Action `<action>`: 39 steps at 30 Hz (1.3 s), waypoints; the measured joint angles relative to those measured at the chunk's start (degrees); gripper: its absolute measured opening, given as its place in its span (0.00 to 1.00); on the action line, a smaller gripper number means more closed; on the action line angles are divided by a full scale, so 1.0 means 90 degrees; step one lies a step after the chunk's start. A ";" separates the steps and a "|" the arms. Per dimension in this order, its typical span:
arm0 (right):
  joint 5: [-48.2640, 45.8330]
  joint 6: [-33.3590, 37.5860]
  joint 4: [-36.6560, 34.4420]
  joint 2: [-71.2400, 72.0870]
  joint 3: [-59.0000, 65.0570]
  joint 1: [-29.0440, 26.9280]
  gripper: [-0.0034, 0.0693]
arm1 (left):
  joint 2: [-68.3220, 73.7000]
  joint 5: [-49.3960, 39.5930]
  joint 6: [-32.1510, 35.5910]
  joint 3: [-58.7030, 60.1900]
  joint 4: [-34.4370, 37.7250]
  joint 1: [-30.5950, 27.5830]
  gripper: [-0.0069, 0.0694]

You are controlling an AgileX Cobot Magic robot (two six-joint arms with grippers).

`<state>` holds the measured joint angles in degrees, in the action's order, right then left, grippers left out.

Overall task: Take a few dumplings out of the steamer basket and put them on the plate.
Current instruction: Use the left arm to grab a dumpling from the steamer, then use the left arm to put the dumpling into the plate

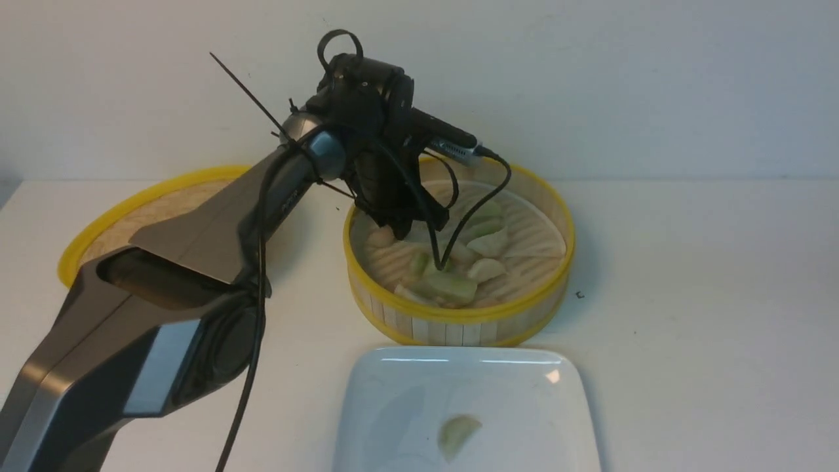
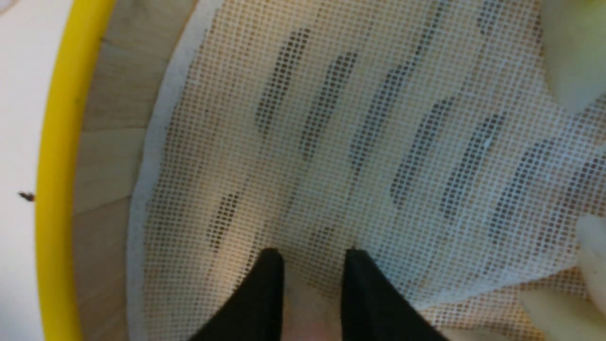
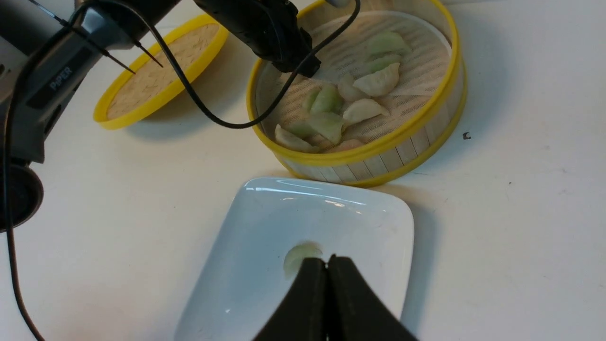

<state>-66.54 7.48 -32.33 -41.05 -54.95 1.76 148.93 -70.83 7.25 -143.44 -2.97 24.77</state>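
Pictured, rt wrist cam: my left arm (image 3: 57, 81), w/ brand "PiPER" in pale letters running slantwise along its grey link. It's the only txt legible in any view, front or wrist.

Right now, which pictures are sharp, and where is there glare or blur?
Front view: sharp, white glare streaks on the far rim of the glossy white square plate. Left wrist view: too close, the pale dumplings at its edges blurred. Right wrist view: clear, soft shadow beside the round yellow-rimmed bamboo steamer basket.
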 joint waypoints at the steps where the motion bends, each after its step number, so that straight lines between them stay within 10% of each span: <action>1: -0.0015 0.0000 0.0000 0.0000 0.0000 0.0000 0.03 | 0.0000 0.0000 0.0000 0.0000 -0.0042 0.0028 0.26; 17: -0.0412 0.0000 0.0007 0.0000 0.0000 0.0000 0.03 | -0.1997 -0.0031 -0.0164 0.0588 0.0615 0.0546 0.26; 31: -0.0412 0.0264 0.0027 0.0000 0.0000 0.0000 0.03 | -0.4664 0.0552 -0.0654 0.6479 0.1039 0.1742 0.26; 39: -0.0406 0.0388 0.0042 0.0000 0.0000 0.0000 0.03 | -0.4199 0.1372 -0.0985 0.6830 0.1042 0.1819 0.26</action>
<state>-70.20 10.97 -31.95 -41.05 -54.95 1.76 111.14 -58.49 -1.62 -81.97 6.41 41.14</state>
